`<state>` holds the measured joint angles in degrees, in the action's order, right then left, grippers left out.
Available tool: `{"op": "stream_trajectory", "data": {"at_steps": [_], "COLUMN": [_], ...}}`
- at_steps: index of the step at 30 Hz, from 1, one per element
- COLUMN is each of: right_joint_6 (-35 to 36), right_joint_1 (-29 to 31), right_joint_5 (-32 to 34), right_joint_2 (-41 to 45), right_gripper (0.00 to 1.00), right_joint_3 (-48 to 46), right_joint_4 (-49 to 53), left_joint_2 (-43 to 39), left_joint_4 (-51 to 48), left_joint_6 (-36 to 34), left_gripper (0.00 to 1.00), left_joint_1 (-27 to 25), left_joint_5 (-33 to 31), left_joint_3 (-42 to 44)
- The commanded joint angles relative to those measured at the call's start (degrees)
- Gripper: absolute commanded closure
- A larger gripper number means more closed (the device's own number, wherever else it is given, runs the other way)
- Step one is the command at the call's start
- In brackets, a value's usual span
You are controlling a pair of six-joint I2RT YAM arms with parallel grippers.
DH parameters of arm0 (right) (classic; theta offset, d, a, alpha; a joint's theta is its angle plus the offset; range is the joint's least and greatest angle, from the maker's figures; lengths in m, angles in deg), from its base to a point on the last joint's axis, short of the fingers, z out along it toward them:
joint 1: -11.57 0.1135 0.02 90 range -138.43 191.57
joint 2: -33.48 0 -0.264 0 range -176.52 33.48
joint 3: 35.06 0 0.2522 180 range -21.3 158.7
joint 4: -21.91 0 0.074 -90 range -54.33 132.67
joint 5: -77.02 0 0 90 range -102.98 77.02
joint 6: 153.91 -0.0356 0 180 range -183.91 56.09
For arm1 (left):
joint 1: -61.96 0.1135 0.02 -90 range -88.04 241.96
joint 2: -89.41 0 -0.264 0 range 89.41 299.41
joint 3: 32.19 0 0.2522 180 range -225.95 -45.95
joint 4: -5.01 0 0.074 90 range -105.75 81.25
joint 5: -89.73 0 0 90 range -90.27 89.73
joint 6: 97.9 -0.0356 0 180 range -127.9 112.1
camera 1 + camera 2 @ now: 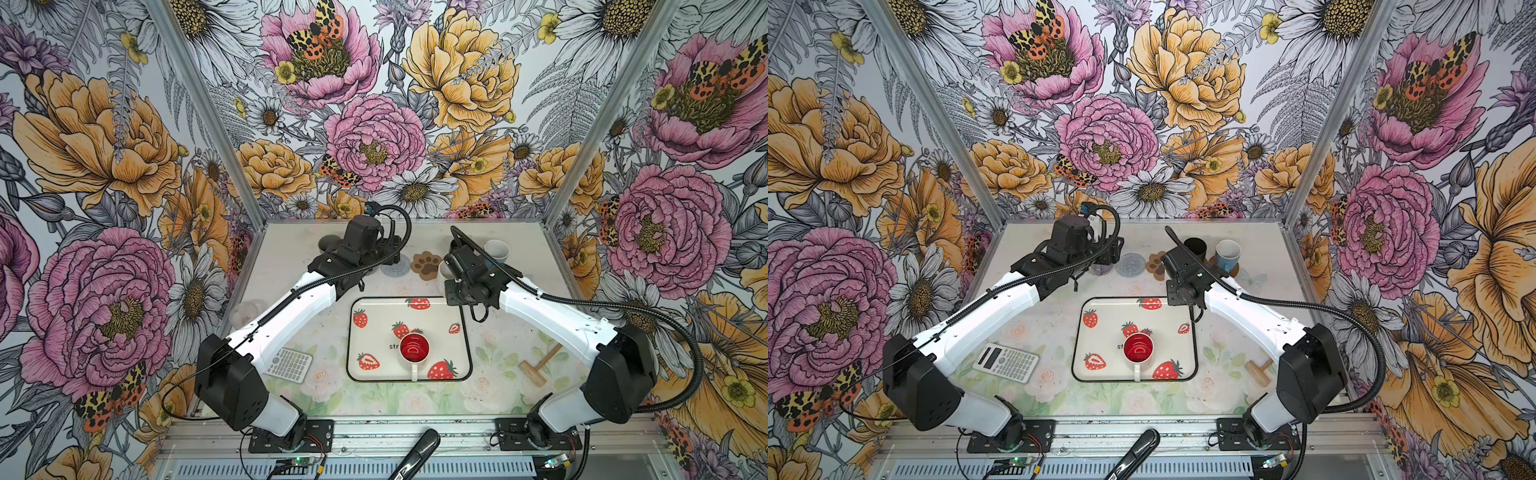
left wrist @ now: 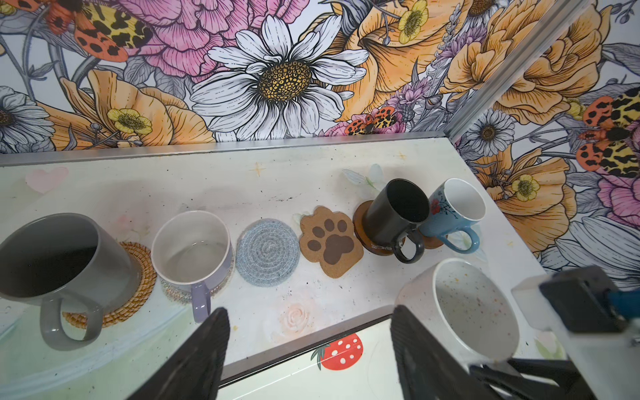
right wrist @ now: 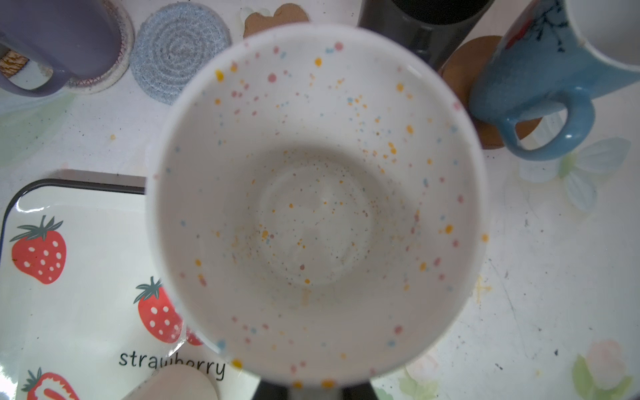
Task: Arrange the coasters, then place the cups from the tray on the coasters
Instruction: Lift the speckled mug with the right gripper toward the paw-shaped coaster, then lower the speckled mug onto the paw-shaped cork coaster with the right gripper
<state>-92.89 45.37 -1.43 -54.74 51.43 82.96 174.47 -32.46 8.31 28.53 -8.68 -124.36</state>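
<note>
The right gripper (image 3: 312, 393) holds the speckled mug (image 3: 315, 194) tight. The mug fills the right wrist view, so only its dotted inside shows there. The left wrist view shows it beside the left gripper (image 2: 311, 346), whose jaws are wide and empty. Just ahead lie the bare paw coaster (image 2: 330, 240) and grey-blue coaster (image 2: 267, 252). Both top views show the red-inside mug (image 1: 414, 349) on the tray (image 1: 440, 311).
</note>
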Motion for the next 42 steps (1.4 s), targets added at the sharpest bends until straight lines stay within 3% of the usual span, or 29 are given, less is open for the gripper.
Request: {"op": "stream_trajectory", "data": {"at_steps": [1,25,42], "right_joint_6": [4.15,9.23,10.26], "right_joint_1": [-1.77,-8.66,-9.54], "right_joint_5": [-2.05,-8.64,-7.98], "right_joint_2": [-1.88,-26.1,-33.28], "right_gripper": [1.0,1.0,1.0], "right_joint_3": [5.54,27.61,33.45], "right_joint_4": [-6.72,-8.93,-8.79], "left_joint_2": [-0.96,1.18,2.65], "left_joint_4": [1.2,1.25,1.16], "left_joint_6": [1.02,2.46,2.8], "left_gripper": [0.25,0.26,0.26], "left_joint_1": [1.49,5.1,5.58], "left_joint_5": [1.33,3.23,3.55], "left_joint_3": [0.07,-1.25,-1.31]}}
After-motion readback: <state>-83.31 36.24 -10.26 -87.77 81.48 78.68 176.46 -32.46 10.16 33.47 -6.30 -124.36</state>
